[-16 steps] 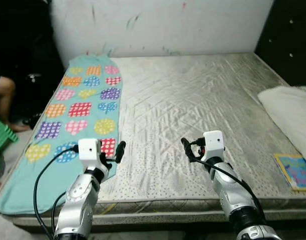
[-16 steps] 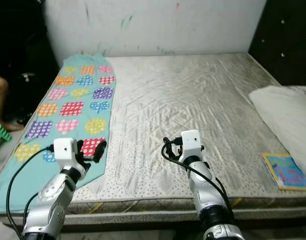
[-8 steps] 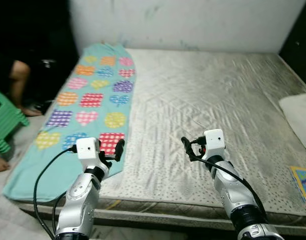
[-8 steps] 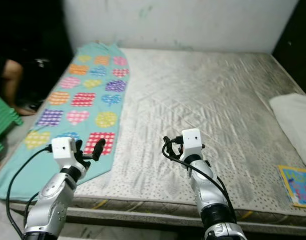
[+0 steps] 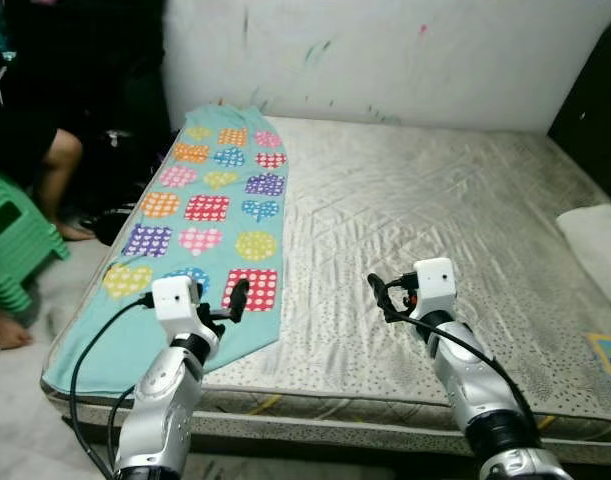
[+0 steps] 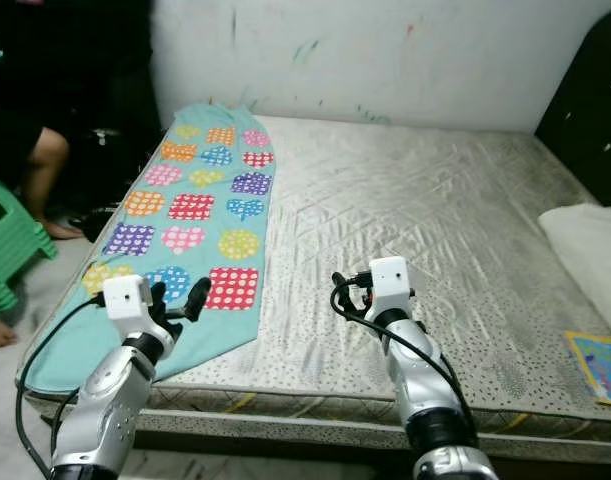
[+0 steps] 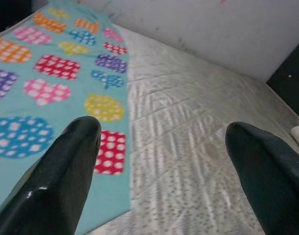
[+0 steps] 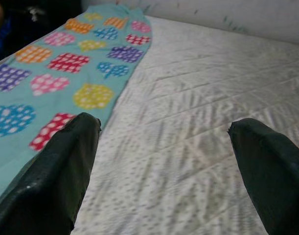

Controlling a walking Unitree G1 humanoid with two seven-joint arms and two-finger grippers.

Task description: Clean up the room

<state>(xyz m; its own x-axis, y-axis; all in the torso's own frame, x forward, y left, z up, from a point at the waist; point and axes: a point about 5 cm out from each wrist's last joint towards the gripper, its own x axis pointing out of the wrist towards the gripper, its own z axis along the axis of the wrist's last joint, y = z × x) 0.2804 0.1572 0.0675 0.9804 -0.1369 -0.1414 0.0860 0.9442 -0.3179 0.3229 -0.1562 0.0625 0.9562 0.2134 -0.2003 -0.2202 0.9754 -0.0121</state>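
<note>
Bare quilted mattress (image 5: 425,210) against a scuffed white wall (image 5: 385,60).
Teal blanket (image 5: 200,215) with dotted hearts spread flat along the bed's left edge; left gripper (image 5: 233,300) and right gripper (image 5: 380,298) both spread open, above the bed's near edge.

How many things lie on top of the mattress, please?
3: a teal blanket along the mattress's left edge, a white pillow at its right side, and a colourful book near the right front corner, partly cut off.
</note>
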